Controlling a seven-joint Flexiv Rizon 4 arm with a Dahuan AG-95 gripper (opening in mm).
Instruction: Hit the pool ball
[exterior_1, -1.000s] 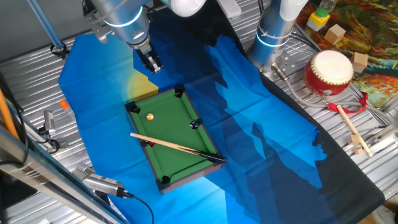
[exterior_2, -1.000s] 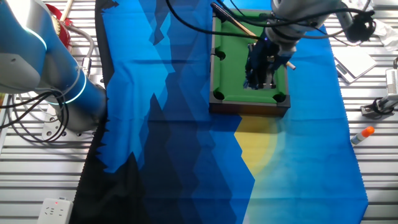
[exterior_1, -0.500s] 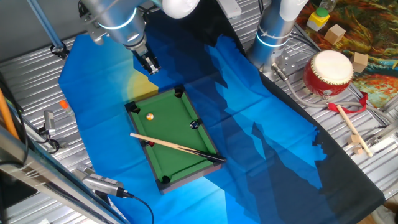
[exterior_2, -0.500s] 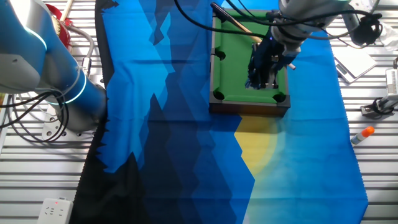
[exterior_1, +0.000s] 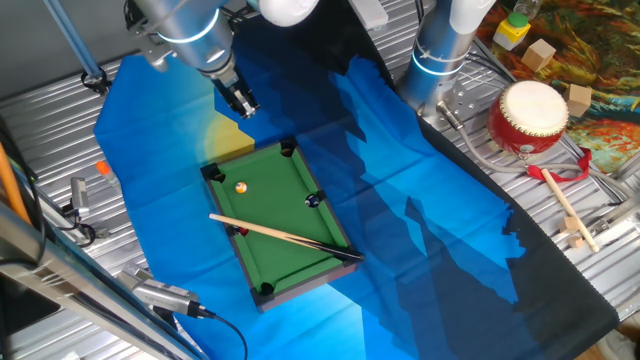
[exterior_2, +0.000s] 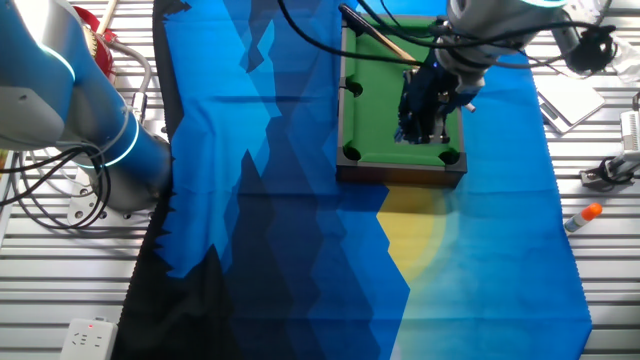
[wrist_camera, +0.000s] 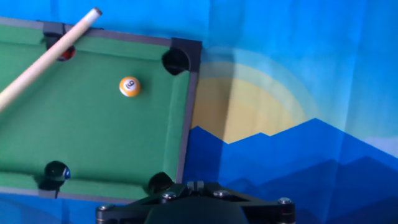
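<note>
Since a second ago the silver arm's black two-finger gripper (exterior_1: 241, 102) has stayed still near the small green-felt pool table (exterior_1: 283, 215), and it is now held above the blue cloth (exterior_1: 400, 230) just off the table's end; whether its fingers are spread or pressed together cannot be told. The tiny orange-yellow pool ball with a pale spot (wrist_camera: 130, 86) is seen resting on the felt near a corner pocket, while the long wooden cue stick (exterior_1: 285, 236) lies diagonally across the table, apart from the ball.
</note>
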